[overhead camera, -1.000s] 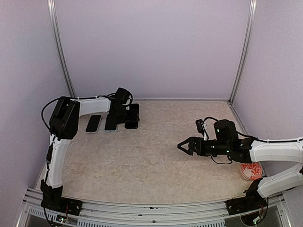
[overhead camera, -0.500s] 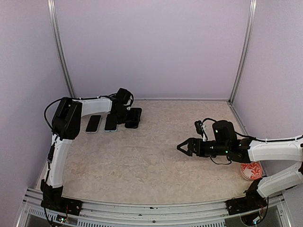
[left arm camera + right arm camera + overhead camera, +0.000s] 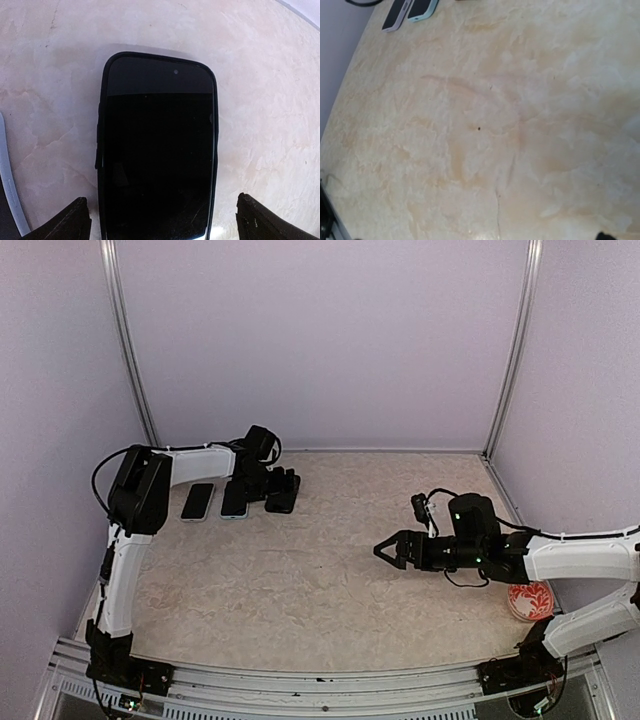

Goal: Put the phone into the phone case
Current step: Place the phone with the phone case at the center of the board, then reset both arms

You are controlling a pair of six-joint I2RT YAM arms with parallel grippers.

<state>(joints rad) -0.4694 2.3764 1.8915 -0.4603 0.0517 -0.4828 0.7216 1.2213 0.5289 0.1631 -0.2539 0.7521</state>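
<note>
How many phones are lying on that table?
3, side by side at the far left: a white-edged phone, a teal-edged phone, then a black phone rightmost. The arm could hide others.

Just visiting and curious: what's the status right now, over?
Left hand open above black rectangular phone, seemingly seated in black case, not gripping. Right hand open, empty. Nothing blocking.

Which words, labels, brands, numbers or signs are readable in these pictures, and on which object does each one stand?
None can be read.
The black phone shows only a dark screen, with no writing.
The pale phone and the teal-edged phone are too small to show any text.
The red dish carries a pattern, not letters.
</note>
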